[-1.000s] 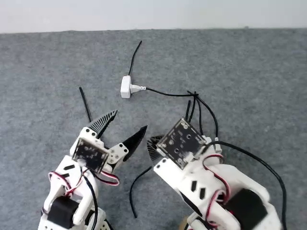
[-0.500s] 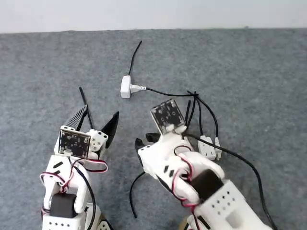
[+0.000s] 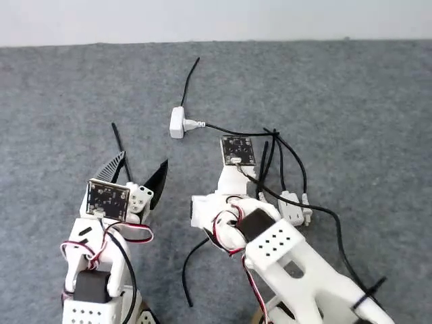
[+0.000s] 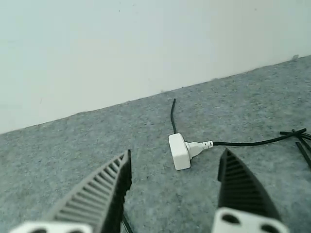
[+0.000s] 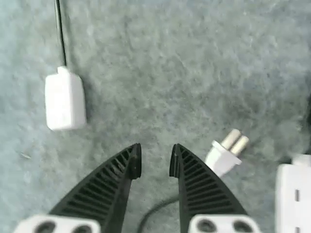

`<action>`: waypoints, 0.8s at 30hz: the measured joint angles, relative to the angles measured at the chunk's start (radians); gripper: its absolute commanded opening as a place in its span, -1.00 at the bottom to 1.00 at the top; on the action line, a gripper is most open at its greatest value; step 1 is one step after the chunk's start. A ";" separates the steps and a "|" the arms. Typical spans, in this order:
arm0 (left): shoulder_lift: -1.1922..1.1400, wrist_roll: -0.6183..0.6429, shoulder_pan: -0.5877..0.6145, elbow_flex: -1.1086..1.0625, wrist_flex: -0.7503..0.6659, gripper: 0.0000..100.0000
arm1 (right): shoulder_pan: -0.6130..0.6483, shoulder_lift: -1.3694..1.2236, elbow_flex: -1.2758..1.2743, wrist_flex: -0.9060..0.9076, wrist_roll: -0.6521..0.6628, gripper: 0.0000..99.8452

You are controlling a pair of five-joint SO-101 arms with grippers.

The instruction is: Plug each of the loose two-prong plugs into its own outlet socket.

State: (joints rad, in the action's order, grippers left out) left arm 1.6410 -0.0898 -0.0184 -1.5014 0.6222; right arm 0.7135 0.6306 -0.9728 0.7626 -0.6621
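On the grey carpet a white outlet socket (image 3: 177, 122) lies with a white plug (image 3: 193, 124) seated in it; the left wrist view shows that socket (image 4: 180, 151) and plug (image 4: 197, 147) ahead of my left gripper's fingers (image 4: 104, 194). My left gripper (image 3: 144, 160) stands wide open and holds nothing. A loose two-prong plug (image 5: 226, 151) lies just beside my right gripper (image 5: 155, 158), whose jaws are narrowly open with bare carpet between them. Another white socket (image 5: 64, 101) lies further off, and a third (image 5: 294, 194) is at the picture's edge. In the high view the right arm (image 3: 237, 150) hides its own gripper.
A white socket block (image 3: 291, 206) lies beside the right arm among tangled black cables (image 3: 280, 152). Loose black cable ends lie at the left (image 3: 120, 145) and between the arms (image 3: 192, 260). A pale wall (image 4: 146, 43) borders the carpet's far edge.
The right arm has lowered and turned its gripper, uncovering the white block beside it. The left gripper turned to the left and stayed open.
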 measured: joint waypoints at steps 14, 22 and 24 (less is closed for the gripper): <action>0.000 0.000 0.000 -0.049 -0.054 -0.45 | -0.181 -0.011 -0.009 0.023 -0.078 -0.78; 0.000 0.000 0.000 -0.049 -0.066 -0.45 | -0.180 -0.011 -0.009 0.087 -0.080 -0.78; 0.000 0.000 0.000 -0.049 -0.066 -0.45 | -0.141 -0.011 -0.009 0.123 -0.081 -0.78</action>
State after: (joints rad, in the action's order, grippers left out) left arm 1.6410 -0.0898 -0.0184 -1.5505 0.5562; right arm 0.5723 0.6199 -0.9820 0.8853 -0.7434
